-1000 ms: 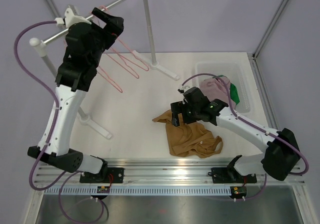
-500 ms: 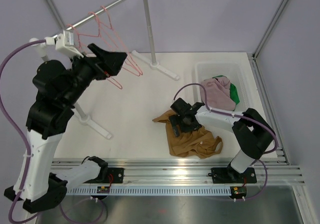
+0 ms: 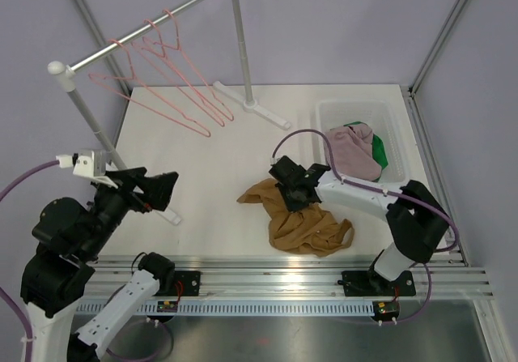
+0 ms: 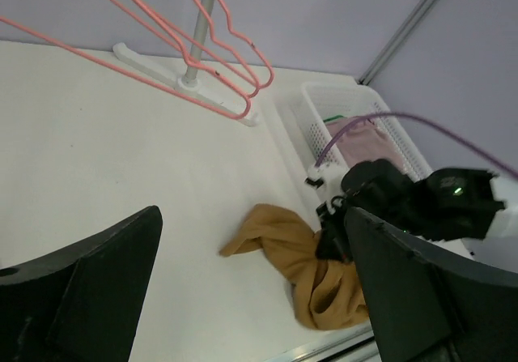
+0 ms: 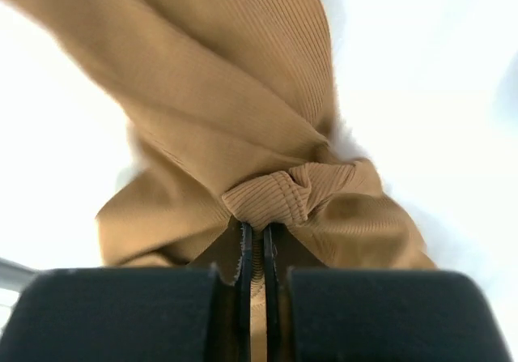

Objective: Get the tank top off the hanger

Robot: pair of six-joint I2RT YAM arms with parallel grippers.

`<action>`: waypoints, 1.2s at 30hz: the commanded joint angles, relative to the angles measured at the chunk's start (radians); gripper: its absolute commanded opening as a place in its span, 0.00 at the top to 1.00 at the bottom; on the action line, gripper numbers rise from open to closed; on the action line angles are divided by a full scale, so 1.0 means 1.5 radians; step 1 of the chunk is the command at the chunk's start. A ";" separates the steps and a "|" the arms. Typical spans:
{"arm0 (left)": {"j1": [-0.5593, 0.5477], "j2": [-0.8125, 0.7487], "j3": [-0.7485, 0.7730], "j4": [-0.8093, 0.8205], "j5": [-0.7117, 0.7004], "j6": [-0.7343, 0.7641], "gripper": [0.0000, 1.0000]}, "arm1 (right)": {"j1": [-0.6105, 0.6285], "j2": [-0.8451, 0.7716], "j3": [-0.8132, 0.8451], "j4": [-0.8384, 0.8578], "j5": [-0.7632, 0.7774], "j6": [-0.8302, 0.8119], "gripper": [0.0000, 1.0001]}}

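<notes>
Now right fingers [image 5: 356, 313] pinch one tank top [image 3: 303, 228] (three hangers [image 4: 239, 114] bare); left fingers [image 4: 97, 297] spread.

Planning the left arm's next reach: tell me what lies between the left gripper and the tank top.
Only bare table separates the left gripper from the tank top, shown in the top external view and the left wrist view.

Tank top [image 3: 303, 226]: mustard ribbed knit, off hanger, crumpled heap on bench, near edge, right of centre. Pink wire hangers [image 3: 171, 88]: bare, hanging over far-left corner.
</notes>
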 commanded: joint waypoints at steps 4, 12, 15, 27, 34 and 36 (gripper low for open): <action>-0.001 -0.159 -0.129 0.051 0.054 0.090 0.01 | 0.006 -0.171 0.181 -0.094 0.112 -0.008 1.00; -0.001 -0.302 -0.269 0.092 -0.013 0.066 0.01 | -0.072 -0.163 0.472 -0.220 0.272 -0.078 1.00; -0.001 -0.280 -0.268 0.076 -0.048 0.069 0.01 | -0.160 -0.147 0.556 -0.220 0.257 -0.106 1.00; -0.001 -0.308 -0.302 0.060 -0.143 0.039 0.01 | -0.449 -0.104 0.487 -0.080 0.105 -0.092 1.00; -0.001 -0.312 -0.303 0.058 -0.153 0.033 0.01 | -0.481 0.017 0.324 -0.037 0.049 -0.048 1.00; -0.001 -0.312 -0.300 0.053 -0.166 0.031 0.01 | -0.481 0.072 0.320 -0.053 0.046 -0.039 1.00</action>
